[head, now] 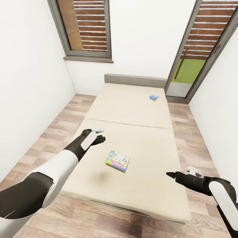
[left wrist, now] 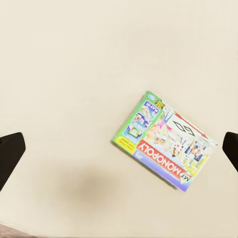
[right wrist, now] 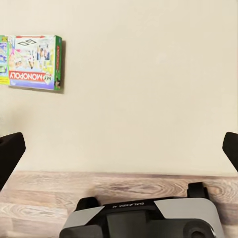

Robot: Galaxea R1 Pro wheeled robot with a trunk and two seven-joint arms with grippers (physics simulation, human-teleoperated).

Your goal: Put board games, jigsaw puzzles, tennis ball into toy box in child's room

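Multicoloured flat cardboard board game point(left wrist: 165, 141) lay on the beige bed point(head: 138, 109), ahead of the left gripper's point(head: 99, 136) seemingly spread, empty jaws, probably lined up for grasping.

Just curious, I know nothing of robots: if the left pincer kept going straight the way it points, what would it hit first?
Probably bare beige mattress of the bed, beside the multicoloured board game, not on it. Depth is unclear.

Small blue box point(head: 153, 97) print unreadable

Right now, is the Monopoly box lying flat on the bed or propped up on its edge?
Lying flat. The Monopoly box rests face up on the bed, printed lid showing, with neither gripper touching it.
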